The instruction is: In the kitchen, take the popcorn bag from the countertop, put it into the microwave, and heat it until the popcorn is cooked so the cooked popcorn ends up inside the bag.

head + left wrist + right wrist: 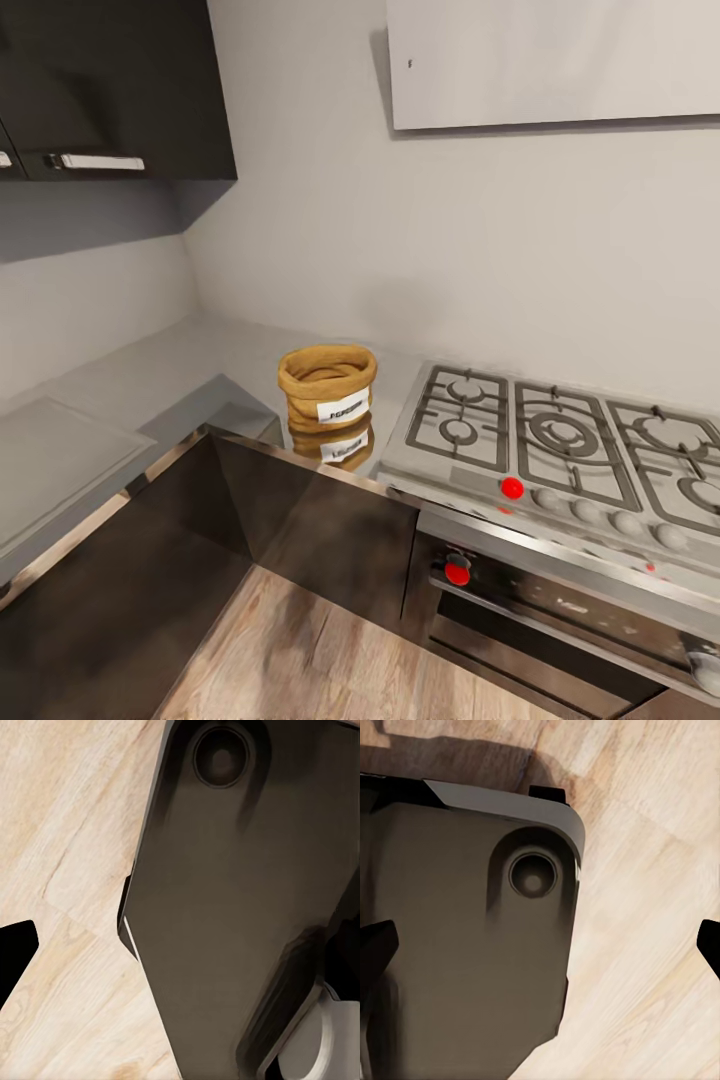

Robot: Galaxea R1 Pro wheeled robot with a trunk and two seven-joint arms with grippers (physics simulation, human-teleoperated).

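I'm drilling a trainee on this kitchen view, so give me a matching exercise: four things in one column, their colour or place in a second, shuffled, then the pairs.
Things:
1. popcorn bag
2. gas hob
3. upper cabinet
4. knob on the hob's front edge

Descriptions:
A. red
B. dark, high on the wall at the left
C. tan, standing on the countertop
D. steel with grates, right of the sack

Pairs: 1-C, 2-D, 3-B, 4-A

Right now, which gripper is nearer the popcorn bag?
Cannot tell. Both wrist views look down at the wooden floor and the robot's dark base, while the popcorn bag stands on the countertop left of the gas hob.
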